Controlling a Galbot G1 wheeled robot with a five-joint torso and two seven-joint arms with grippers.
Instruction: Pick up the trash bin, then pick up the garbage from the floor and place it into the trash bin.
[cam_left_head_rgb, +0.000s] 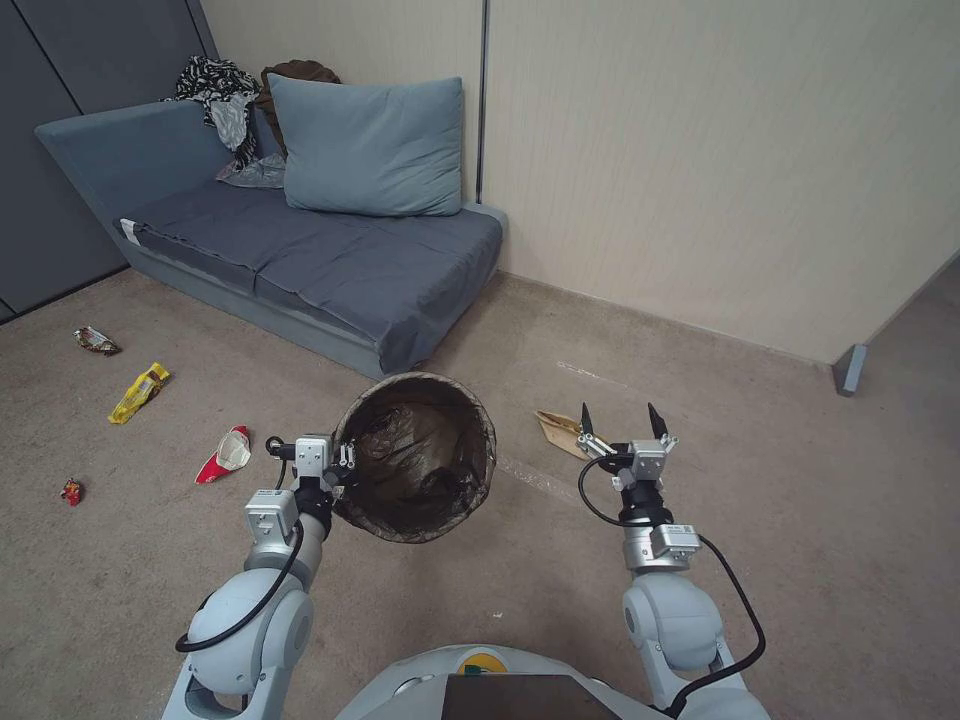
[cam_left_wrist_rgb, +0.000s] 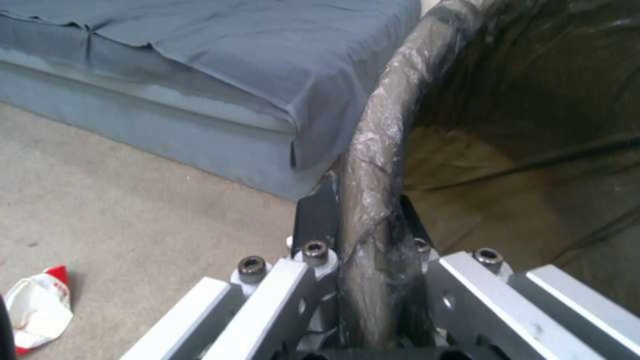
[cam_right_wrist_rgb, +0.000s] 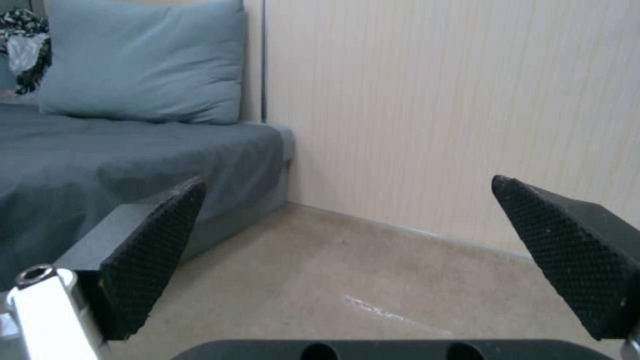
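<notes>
My left gripper (cam_left_head_rgb: 345, 458) is shut on the rim of the trash bin (cam_left_head_rgb: 415, 455), which hangs above the carpet with its dark liner bag open toward me. The rim (cam_left_wrist_rgb: 373, 190) passes between the left fingers (cam_left_wrist_rgb: 317, 212). My right gripper (cam_left_head_rgb: 619, 422) is open and empty, held above a tan paper tray (cam_left_head_rgb: 556, 430) on the floor; its fingertips (cam_right_wrist_rgb: 157, 250) stand wide apart. More garbage lies left of the bin: a crushed red-and-white cup (cam_left_head_rgb: 226, 454) (cam_left_wrist_rgb: 37, 307), a yellow wrapper (cam_left_head_rgb: 139, 391), a brown wrapper (cam_left_head_rgb: 97, 341) and a small red scrap (cam_left_head_rgb: 72, 491).
A blue sofa (cam_left_head_rgb: 320, 260) with a pillow (cam_left_head_rgb: 370, 145) and clothes stands ahead left. A beige wall (cam_left_head_rgb: 720, 160) runs behind and to the right, with a grey post foot (cam_left_head_rgb: 851, 368) at its end. Open carpet lies to the right.
</notes>
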